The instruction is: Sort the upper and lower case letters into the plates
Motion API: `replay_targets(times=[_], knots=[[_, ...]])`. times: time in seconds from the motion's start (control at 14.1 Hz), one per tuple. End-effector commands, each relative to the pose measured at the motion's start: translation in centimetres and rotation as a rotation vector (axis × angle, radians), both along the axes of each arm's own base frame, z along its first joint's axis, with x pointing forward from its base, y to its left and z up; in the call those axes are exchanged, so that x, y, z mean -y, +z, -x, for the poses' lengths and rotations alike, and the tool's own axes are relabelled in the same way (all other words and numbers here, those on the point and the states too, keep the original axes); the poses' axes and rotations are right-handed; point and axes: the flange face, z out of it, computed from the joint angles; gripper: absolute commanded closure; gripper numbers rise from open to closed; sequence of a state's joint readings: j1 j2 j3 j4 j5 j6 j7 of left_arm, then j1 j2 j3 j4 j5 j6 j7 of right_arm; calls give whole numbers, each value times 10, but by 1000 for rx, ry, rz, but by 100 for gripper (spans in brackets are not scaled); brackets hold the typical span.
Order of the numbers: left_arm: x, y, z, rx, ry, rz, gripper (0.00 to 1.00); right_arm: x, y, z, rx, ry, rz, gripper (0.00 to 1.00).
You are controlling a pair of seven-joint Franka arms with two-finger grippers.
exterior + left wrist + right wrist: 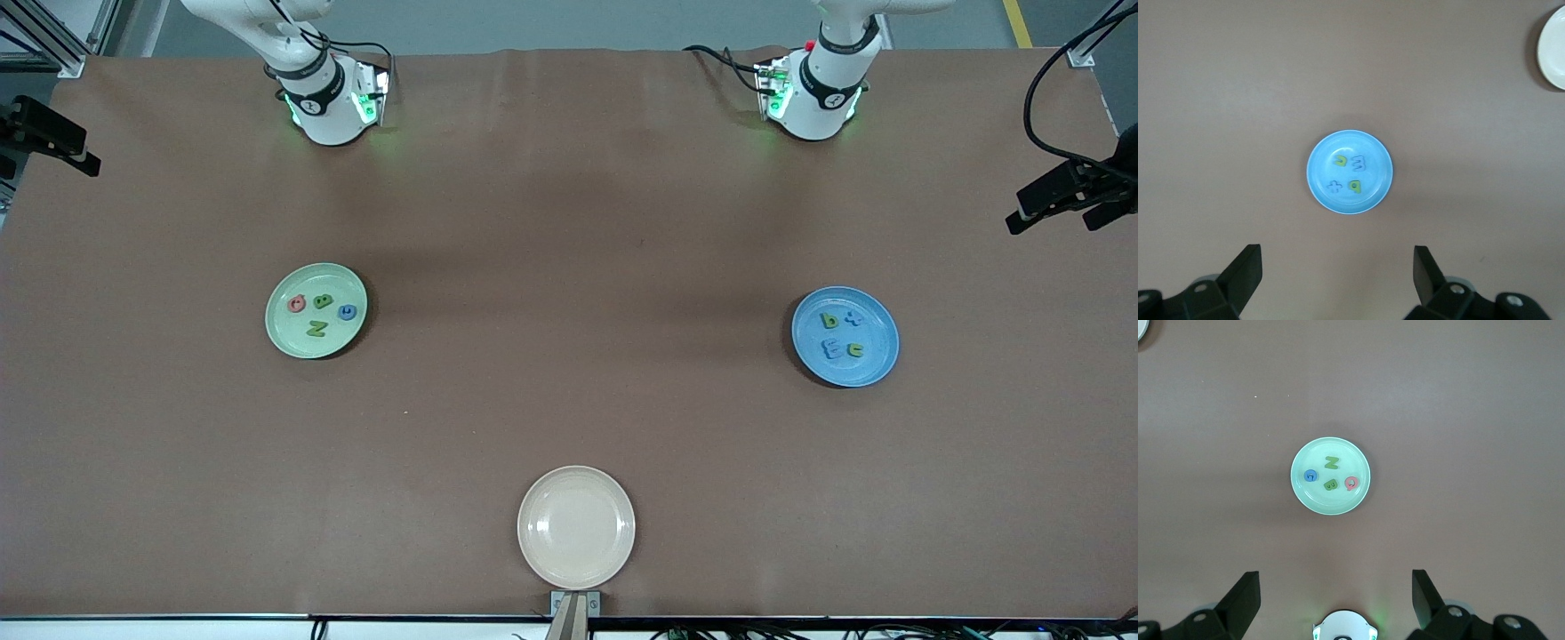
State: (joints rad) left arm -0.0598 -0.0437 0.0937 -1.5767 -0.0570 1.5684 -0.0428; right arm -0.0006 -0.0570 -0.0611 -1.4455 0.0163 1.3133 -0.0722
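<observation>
Sorting looks unfinished: four letters [1331, 475] lie in the pale green plate [1330, 505] below the right gripper [1331, 603], four mixed-case letters [1348, 173] in the blue plate [1350, 203] below the left gripper [1338, 283], both jaws spread wide, empty, high over the counter [569, 267] (cream plate [576, 556] bare).

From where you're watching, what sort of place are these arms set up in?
Most likely a robotics lab test bench: a wide table under plain brown covering, black grippers hanging at its ends, aluminium framing at one corner, and toy letters lying in a green plate and a blue plate.
</observation>
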Motion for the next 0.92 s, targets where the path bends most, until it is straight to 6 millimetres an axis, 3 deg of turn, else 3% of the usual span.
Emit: replay_targets(times=[0.0, 0.85], knots=[[2, 5, 3, -6, -9, -26, 0, -2, 5, 6, 9, 13, 6, 0], [2, 4, 2, -4, -82, -61, 0, 1, 5, 6, 11, -2, -7, 0]])
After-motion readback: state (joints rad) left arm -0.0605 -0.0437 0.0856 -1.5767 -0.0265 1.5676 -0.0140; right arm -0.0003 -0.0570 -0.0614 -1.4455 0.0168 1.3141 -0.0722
